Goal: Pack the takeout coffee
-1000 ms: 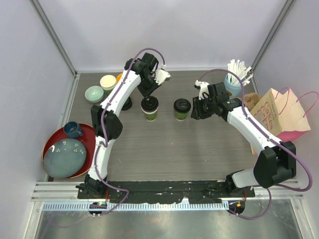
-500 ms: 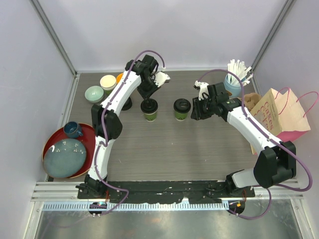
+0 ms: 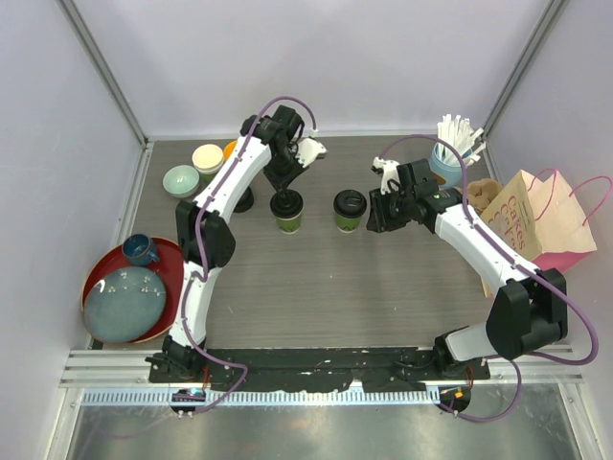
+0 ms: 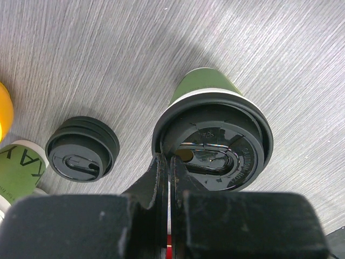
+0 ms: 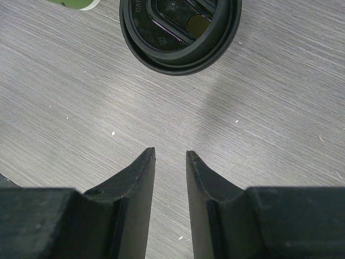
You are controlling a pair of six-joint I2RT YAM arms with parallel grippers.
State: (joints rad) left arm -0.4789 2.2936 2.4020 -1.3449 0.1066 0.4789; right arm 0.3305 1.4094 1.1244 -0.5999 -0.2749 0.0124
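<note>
Two dark-green takeout coffee cups with black lids stand side by side mid-table, the left cup (image 3: 287, 211) and the right cup (image 3: 350, 211). My left gripper (image 3: 284, 190) hangs over the left cup, shut. In the left wrist view its tips (image 4: 168, 158) rest on the near rim of that cup's lid (image 4: 215, 143), with nothing between them. My right gripper (image 3: 371, 217) sits just right of the right cup. In the right wrist view it is open (image 5: 171, 154) over bare table, a short way from the lid (image 5: 180, 32).
A loose black lid (image 4: 82, 148) lies beside the left cup, by a green printed cup (image 4: 16, 162). At the back left stand a pale-green bowl (image 3: 182, 180) and a cream-topped cup (image 3: 208, 158). A red tray (image 3: 101, 268) sits left; a straw cup (image 3: 448, 158) and paper bag (image 3: 536, 220) sit right.
The left wrist has shifted slightly above the left cup. The cups and the right arm have hardly moved.
</note>
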